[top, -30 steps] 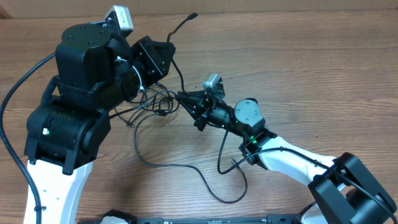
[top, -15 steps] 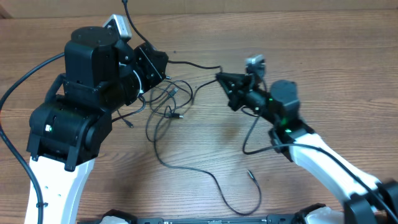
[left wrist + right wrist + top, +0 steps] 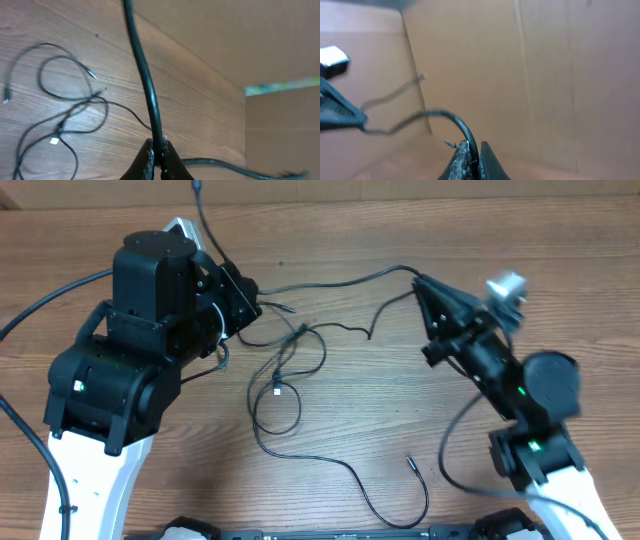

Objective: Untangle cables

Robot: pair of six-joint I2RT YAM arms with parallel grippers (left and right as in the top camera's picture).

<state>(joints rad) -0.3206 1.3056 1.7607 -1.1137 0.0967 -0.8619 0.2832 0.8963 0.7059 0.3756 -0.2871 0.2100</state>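
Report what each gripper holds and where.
Left gripper pinches a cable partway along; right gripper pinches a cable too, exact spot unclear.

Grained wooden table (image 3: 370, 410), smooth black cables (image 3: 146, 75), matt black plastic left arm (image 3: 110, 380)

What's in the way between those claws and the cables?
Nothing visible. The left gripper is shut on a cable, and the right gripper is shut on a cable too. The remaining loops lie loose on the table between them.
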